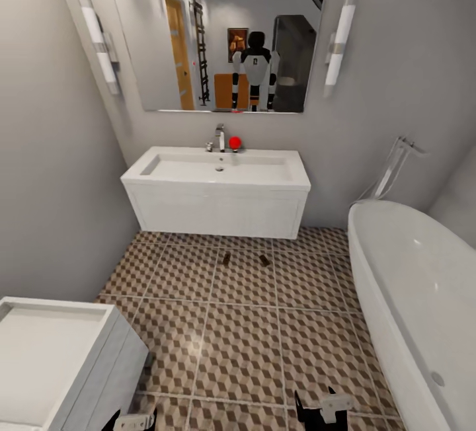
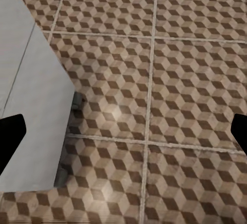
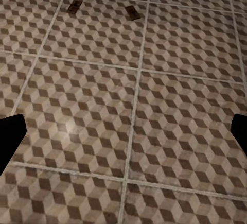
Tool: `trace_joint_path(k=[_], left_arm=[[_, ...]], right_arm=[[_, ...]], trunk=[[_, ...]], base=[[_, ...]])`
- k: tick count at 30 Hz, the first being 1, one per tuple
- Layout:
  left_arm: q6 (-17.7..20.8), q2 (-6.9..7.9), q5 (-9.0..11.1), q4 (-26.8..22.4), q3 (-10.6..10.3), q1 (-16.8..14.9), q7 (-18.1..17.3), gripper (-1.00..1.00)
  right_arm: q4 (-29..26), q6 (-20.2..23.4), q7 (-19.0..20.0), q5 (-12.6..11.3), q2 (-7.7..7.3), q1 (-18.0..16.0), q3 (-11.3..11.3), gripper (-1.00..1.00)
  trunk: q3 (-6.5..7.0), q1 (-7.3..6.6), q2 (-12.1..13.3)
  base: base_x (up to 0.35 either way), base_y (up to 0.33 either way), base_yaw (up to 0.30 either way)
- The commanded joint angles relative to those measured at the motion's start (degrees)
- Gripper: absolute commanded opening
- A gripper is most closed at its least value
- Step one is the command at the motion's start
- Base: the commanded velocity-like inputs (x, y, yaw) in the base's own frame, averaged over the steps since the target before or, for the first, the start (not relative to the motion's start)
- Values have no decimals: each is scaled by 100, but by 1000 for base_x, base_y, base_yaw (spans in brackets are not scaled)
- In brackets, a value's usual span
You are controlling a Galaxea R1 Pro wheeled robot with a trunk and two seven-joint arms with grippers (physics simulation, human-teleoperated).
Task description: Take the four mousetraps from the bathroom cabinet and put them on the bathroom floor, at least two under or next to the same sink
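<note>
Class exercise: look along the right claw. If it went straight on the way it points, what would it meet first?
Most likely bare bathroom floor: the right claw is open, empty and aimed down at the patterned tiles. The two mousetraps lie farther ahead, so it would probably land short of them, though depth is hard to judge.

The head camera looks forward and down from well back, facing the bathroom sink [image 1: 217, 180] on the far wall. Both wrist cameras hang low, angled down at the bathroom floor [image 1: 244, 345] before that sink. All three views share the tiles carrying two mousetraps [image 1: 227, 258] [image 3: 74, 5] near the sink.
</note>
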Motion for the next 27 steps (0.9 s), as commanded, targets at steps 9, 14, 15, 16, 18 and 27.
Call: trace_joint_path(k=[9, 14, 15, 16, 18, 27], left_arm=[[197, -1, 17, 19, -16, -11, 1, 100], [254, -1, 16, 17, -17, -11, -4, 100], [257, -1, 15, 16, -17, -11, -6, 100], [258, -1, 15, 16, -17, -11, -6, 100], [260, -1, 15, 15, -17, -11, -5, 100], [263, -1, 15, 15, -12, -11, -4, 100]], right_arm=[[4, -13, -48, -14, 4, -4, 49, 100], [4, -13, -52, -14, 0, -4, 49, 100], [4, -13, -52, -14, 3, -4, 49, 100], [4, -13, -52, -14, 4, -4, 49, 100], [4, -13, -52, -14, 3, -4, 49, 100], [6, -13, -52, -14, 7, -4, 49, 100]], trunk=[[-11, 2, -11], [-11, 2, -11], [-11, 2, -11], [-11, 2, -11], [-11, 2, -11], [-13, 2, -11]], base=[[-222, 0, 30], [-299, 0, 2], [-304, 0, 0], [-304, 0, 0], [-305, 0, 0], [-225, 0, 56]])
